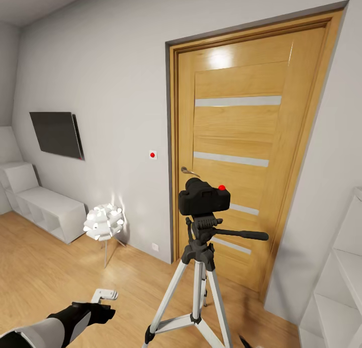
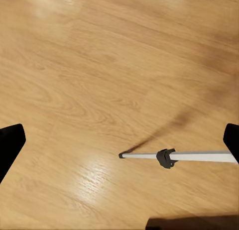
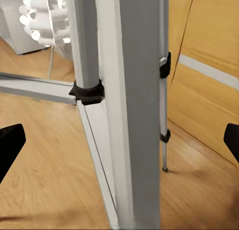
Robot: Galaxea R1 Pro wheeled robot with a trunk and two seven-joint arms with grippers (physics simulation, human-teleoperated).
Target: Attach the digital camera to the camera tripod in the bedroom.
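digital camera (image 1: 204, 195) sits on the camera tripod (image 1: 197, 267) head, in front of the oak door (image 1: 241, 152). left gripper (image 1: 103, 308) low beside a tripod leg, spread wide, empty. right gripper (image 3: 119, 140) spread wide, tripod legs just ahead of it.

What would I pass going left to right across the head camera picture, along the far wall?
Wall TV → white shelf unit → white flower-shaped lamp → red wall button → camera on its tripod, in front of the oak door.
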